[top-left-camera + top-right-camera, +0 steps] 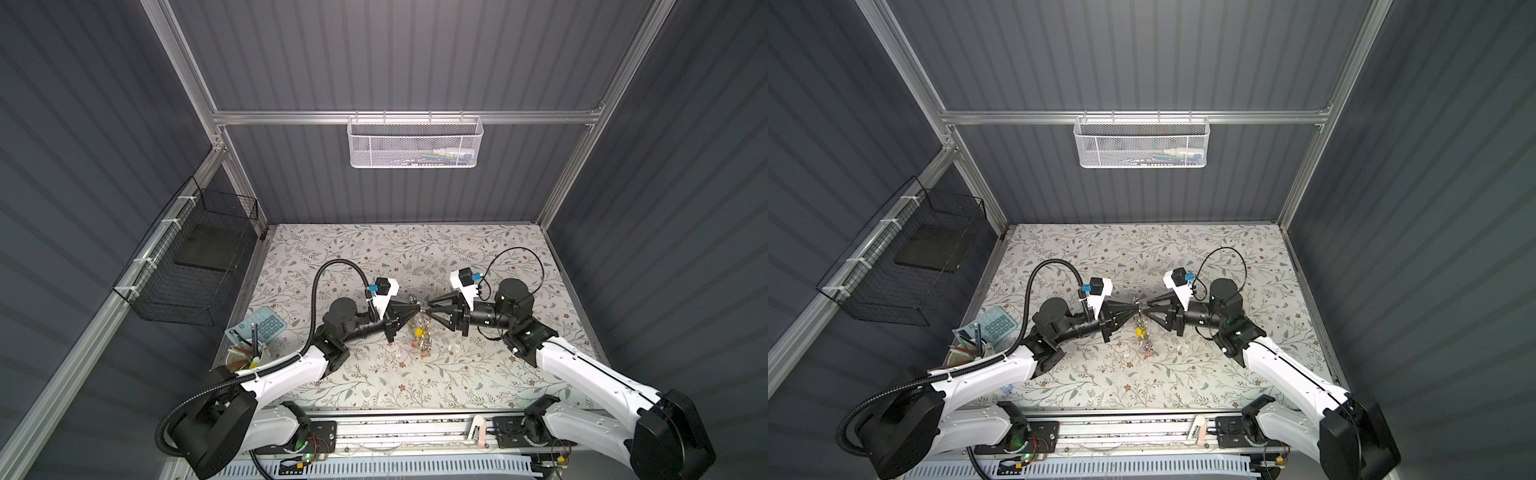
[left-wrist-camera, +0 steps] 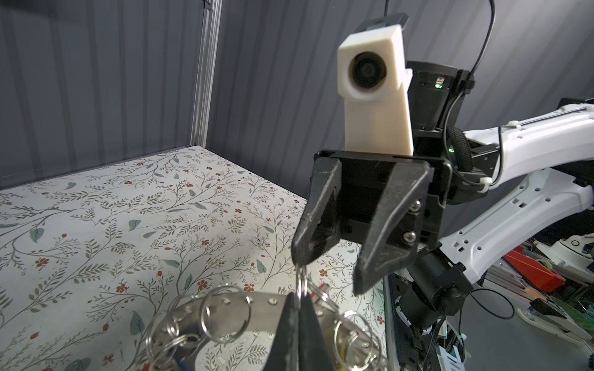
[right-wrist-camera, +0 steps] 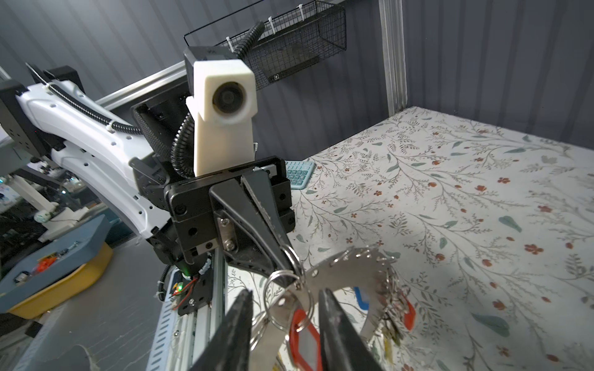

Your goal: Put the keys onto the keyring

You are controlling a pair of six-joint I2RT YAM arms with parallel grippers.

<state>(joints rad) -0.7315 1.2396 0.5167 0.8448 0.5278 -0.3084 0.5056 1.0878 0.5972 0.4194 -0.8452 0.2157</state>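
The keyring (image 2: 231, 308), a flat grey metal disc with small wire rings round its rim, hangs in the air between both grippers (image 3: 347, 273); it is small in both top views (image 1: 423, 324) (image 1: 1143, 326). My left gripper (image 2: 299, 295) is shut on one small wire ring at the rim (image 3: 289, 257). My right gripper (image 3: 285, 292) is open, its fingers either side of a wire ring and a red-framed tag (image 3: 303, 340). In the left wrist view one right fingertip (image 2: 299, 257) touches the pinched ring. The keys (image 3: 393, 321), brass-coloured with an orange-red tag, hang at the disc's far rim.
A teal calculator (image 1: 266, 326) and a cup of pens (image 1: 245, 357) sit at the table's left edge. A black wire basket (image 1: 195, 266) hangs on the left wall and a white mesh basket (image 1: 415, 141) on the back rail. Small pale bits (image 1: 453, 347) lie right of the keyring.
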